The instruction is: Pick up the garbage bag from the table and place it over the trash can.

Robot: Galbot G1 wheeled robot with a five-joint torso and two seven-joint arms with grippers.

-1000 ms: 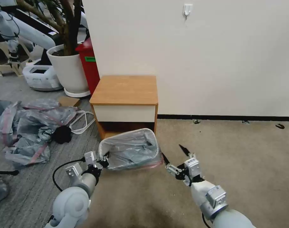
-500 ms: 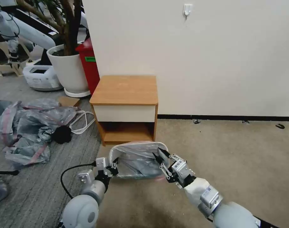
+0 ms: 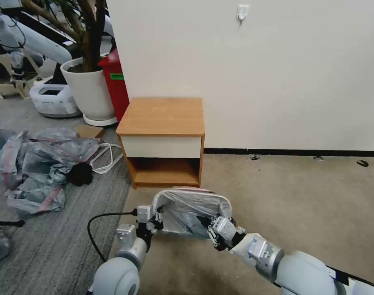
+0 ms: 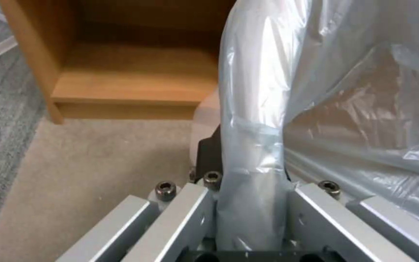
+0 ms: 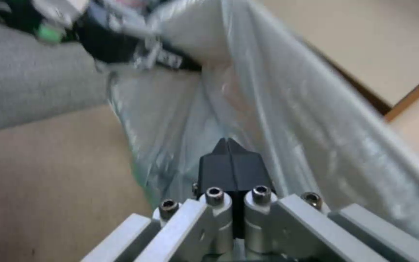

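Trash can [image 3: 191,196] tipped on the carpet before the desk [image 3: 162,116], garbage bag [image 3: 187,213] already lining it. Left gripper [image 3: 156,221] clamped on the bag-wrapped rim. Right gripper [image 3: 207,224] swung in from the side, now pinched closed inside. Probably seating the liner.

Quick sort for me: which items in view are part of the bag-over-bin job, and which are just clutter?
In the job:
garbage bag, draped over the trash can
trash can, on the carpet
table
left gripper, at the bagged rim
right gripper, shut inside the garbage bag

Lying about:
heap of similar bags
red bin
plant pot
white cable
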